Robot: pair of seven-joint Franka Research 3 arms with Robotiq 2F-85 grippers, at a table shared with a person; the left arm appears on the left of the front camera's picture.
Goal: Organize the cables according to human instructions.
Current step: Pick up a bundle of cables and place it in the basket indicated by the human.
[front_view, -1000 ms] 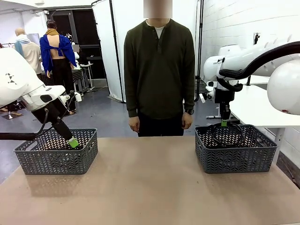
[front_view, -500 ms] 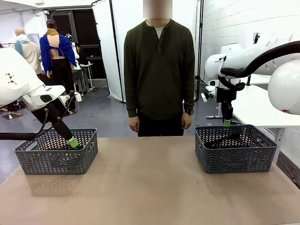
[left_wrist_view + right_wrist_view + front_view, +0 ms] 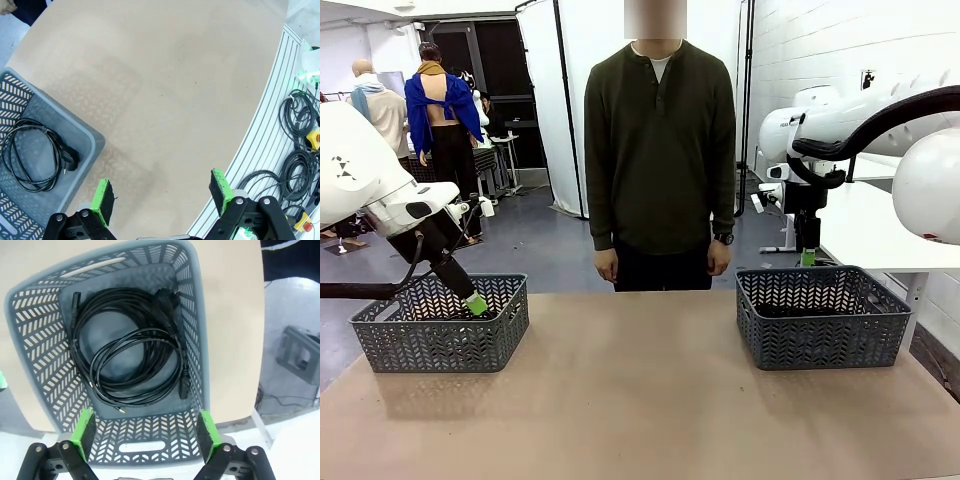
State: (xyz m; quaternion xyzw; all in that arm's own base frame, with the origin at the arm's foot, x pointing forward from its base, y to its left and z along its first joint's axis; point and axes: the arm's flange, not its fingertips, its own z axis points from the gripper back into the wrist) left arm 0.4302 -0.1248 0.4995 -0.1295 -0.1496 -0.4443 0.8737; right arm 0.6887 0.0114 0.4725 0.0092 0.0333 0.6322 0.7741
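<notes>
Jaws apart above right basket [image 3: 197,340] rim

Two grey baskets [image 3: 440,325] [image 3: 823,318] (latticed) on tan table [image 3: 640,400].

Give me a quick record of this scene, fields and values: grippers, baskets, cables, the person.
left gripper: open, nothing held, beside left basket
right gripper: open, nothing held, above right basket
left basket contents: one coiled cable
right basket contents: coiled cables, overlapping; count unclear
person: standing at far side, arms down
table: bare between the baskets
</notes>
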